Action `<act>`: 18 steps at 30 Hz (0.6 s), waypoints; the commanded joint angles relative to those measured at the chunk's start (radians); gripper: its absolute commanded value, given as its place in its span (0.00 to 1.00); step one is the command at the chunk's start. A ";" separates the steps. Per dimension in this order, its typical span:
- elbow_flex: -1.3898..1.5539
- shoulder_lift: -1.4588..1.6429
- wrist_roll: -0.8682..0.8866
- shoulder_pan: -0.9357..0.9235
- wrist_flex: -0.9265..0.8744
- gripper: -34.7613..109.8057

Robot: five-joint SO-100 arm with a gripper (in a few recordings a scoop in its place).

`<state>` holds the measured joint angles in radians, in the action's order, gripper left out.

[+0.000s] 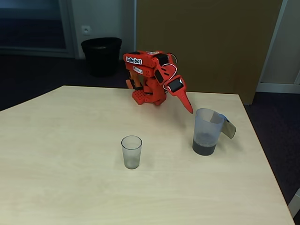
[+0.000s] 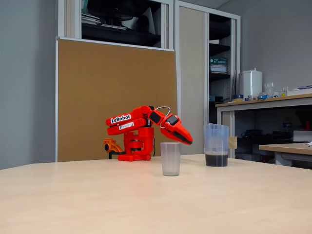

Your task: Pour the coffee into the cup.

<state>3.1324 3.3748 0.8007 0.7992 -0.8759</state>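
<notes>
The cup [image 1: 131,151] [image 2: 170,158], a small clear greyish tumbler, stands upright and looks empty near the middle of the table. To its right in both fixed views stands a taller translucent jug [image 1: 207,124] [image 2: 216,136] with a handle. The coffee [image 1: 204,148] [image 2: 216,160] is a dark layer at the jug's bottom. My red arm is folded low at the table's far edge. My gripper [image 1: 189,108] [image 2: 187,141] slopes down toward the jug, its tip just short of the jug's rim and above the table. Its fingers lie together, holding nothing.
The light wooden table [image 1: 70,140] has its right edge a little beyond the jug. A black bin [image 1: 101,55] stands on the floor behind the table. A brown board [image 2: 112,87] rises behind the arm's base.
</notes>
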 commanded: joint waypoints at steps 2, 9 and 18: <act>0.008 -0.031 0.560 0.051 0.017 0.24; 0.009 -0.077 0.876 0.160 0.109 0.26; -0.029 -0.302 1.190 0.195 0.252 0.24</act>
<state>3.1278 3.1201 1.9083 0.9879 -0.6443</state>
